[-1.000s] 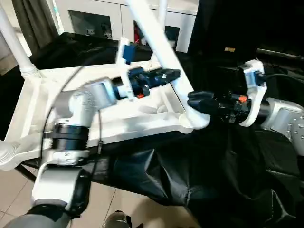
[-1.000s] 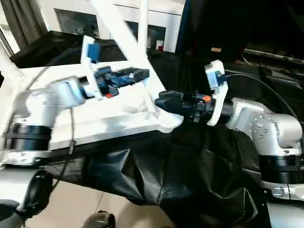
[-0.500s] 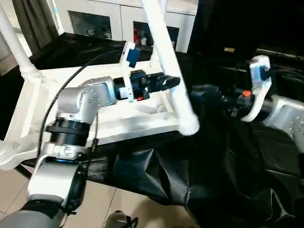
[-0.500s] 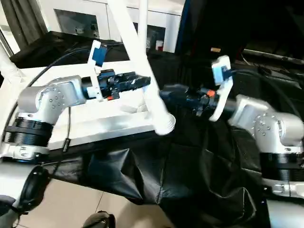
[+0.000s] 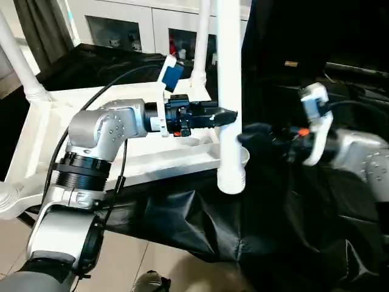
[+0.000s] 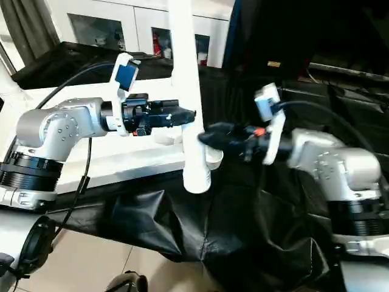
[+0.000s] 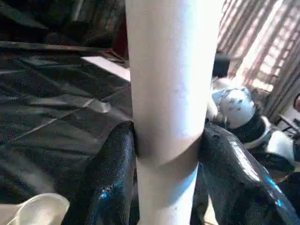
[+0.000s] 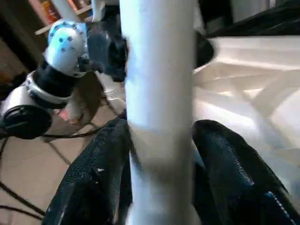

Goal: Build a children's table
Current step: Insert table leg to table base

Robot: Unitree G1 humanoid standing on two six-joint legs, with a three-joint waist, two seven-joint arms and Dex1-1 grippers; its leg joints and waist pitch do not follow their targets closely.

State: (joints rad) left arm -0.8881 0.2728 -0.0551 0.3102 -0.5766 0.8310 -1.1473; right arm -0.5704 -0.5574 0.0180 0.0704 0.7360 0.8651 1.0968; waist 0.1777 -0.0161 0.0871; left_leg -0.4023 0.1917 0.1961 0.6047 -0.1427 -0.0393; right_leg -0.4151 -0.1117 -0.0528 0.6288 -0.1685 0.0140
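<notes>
The children's table top (image 5: 42, 121) lies upside down on a black-covered surface, ribs up. Two legs stand in its far corners, one on the left (image 5: 18, 61) and one on the right (image 5: 202, 36). Another white tube leg (image 5: 230, 73) hangs upright at the near right corner, its lower end (image 5: 231, 179) in front of the top's edge. My left gripper (image 5: 230, 117) is shut on this leg from the left; its fingers (image 7: 110, 173) press both sides of the tube. My right gripper (image 5: 243, 135) is shut on the same leg just below, from the right.
A white cabinet with glass doors (image 5: 134, 24) stands behind the work. Black cloth (image 5: 243, 231) drapes off the near edge and over the right side. Tiled floor (image 5: 12, 243) shows at the lower left. The near left corner socket (image 5: 6, 198) holds a leg.
The held leg has swung from a slant to upright, and its lower end has moved left and down past the top's near right corner. Both grippers have kept their hold.
</notes>
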